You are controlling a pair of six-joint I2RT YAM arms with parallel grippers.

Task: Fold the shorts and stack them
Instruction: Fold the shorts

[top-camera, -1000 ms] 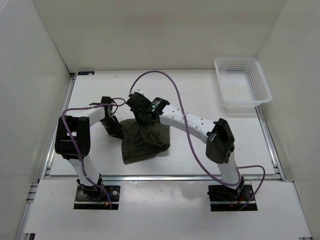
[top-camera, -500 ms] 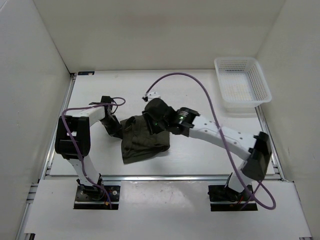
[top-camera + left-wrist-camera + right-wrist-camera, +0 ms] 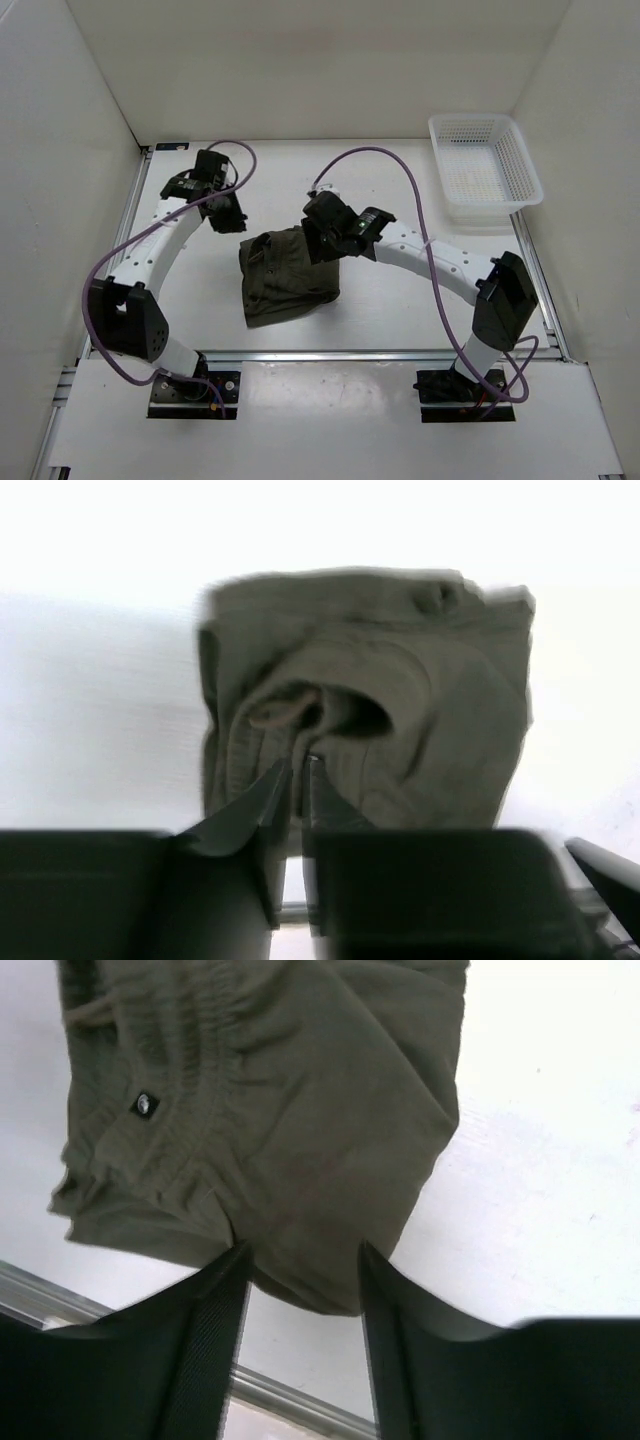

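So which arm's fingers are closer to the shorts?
Right. The right fingers hang over the far right corner of the shorts; the left fingers sit apart, to their left.

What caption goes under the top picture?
Folded olive shorts lie on the table, left gripper and right gripper close by.

A white table [image 3: 400, 180] stood boxed in on three sides by plain white panels: a back wall [image 3: 320, 70], a left wall [image 3: 60, 200] and a right wall [image 3: 590, 200]. The light was even and the shadows soft. Metal rails ran along its left [image 3: 118, 250], right [image 3: 537, 280] and near edges. A white mesh basket [image 3: 470, 118] sat at the far right corner. A white board [image 3: 330, 410] lay along the near edge.
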